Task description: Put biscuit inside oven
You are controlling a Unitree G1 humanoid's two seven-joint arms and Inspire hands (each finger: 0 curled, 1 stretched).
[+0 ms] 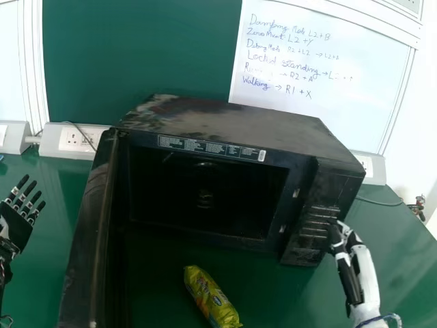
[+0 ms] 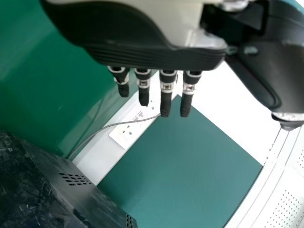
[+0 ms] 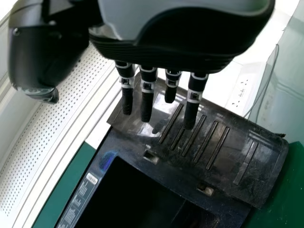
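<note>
Yellow-green biscuit packet (image 1: 213,299) lying slantwise on the green table (image 1: 406,263), in front of the open black oven (image 1: 239,119) and outside its cavity (image 1: 205,198). Oven door (image 1: 85,246) swung wide on the left, standing between packet and left hand (image 1: 16,224). Left hand: palm empty, fingers straight and slightly apart. Right hand (image 1: 336,240): at the control panel (image 1: 312,229), fingers straight, nothing gripped; contact with panel, cannot tell. Packet sits between the two hands, nearer the right, well apart from both.
</note>
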